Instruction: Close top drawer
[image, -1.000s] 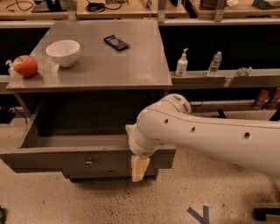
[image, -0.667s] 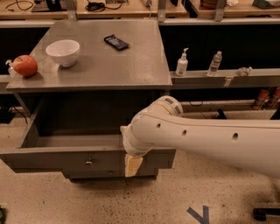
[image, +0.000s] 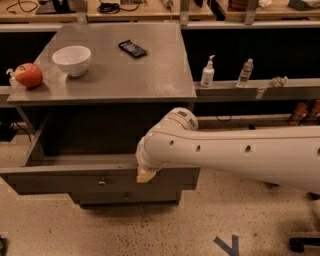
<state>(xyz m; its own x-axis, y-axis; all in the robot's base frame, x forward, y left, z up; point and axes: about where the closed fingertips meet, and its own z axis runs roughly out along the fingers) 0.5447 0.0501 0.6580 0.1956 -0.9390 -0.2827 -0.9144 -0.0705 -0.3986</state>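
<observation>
The top drawer (image: 65, 180) is a wide grey metal drawer with a small brassy centre knob (image: 102, 183). It stands pulled far out of the grey cabinet (image: 115, 75). Its inside is dark and looks empty. My white arm reaches in from the right. The gripper (image: 145, 175) is at the top edge of the drawer's front panel, right of the knob. Only a tan tip shows below the wrist; the rest is hidden by the arm.
On the cabinet top are a white bowl (image: 72, 60), a red apple (image: 28, 75) and a black phone (image: 133, 48). A shelf at the right holds a pump bottle (image: 207, 73) and a water bottle (image: 244, 73). A shallower drawer front (image: 125, 198) sits below.
The arm and gripper have moved left along the drawer's front edge, towards the knob. The drawer still stands open.
</observation>
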